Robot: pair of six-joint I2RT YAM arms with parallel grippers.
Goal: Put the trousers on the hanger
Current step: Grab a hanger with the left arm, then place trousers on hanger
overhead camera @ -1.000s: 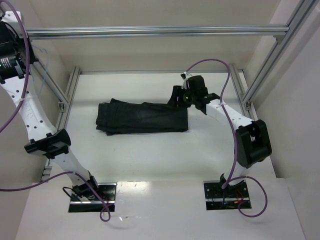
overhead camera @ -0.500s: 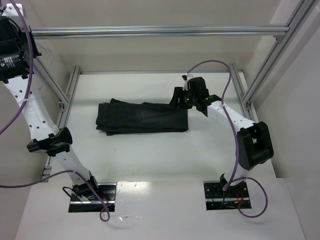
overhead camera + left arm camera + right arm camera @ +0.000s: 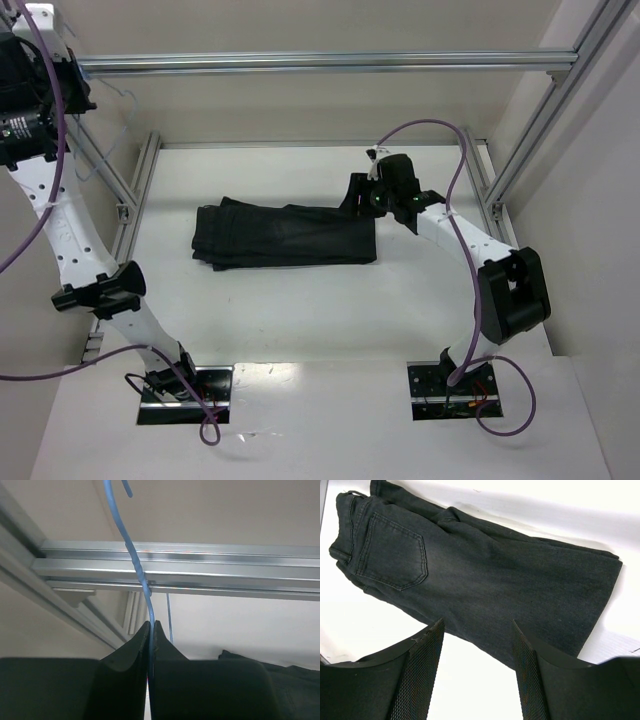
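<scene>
Just beneath the spread right gripper, the trousers stretched leftward toward the left gripper, which was clamped on the hanger.

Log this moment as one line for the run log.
left gripper: shut on hanger | right gripper: open over trousers | trousers: folded on table, not hung

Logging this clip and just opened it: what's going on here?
The left gripper, raised high near the frame, is shut on the blue wire hanger. The right gripper is open over one end of the black trousers, which lie folded on the table. Nothing is on the hanger yet.
</scene>
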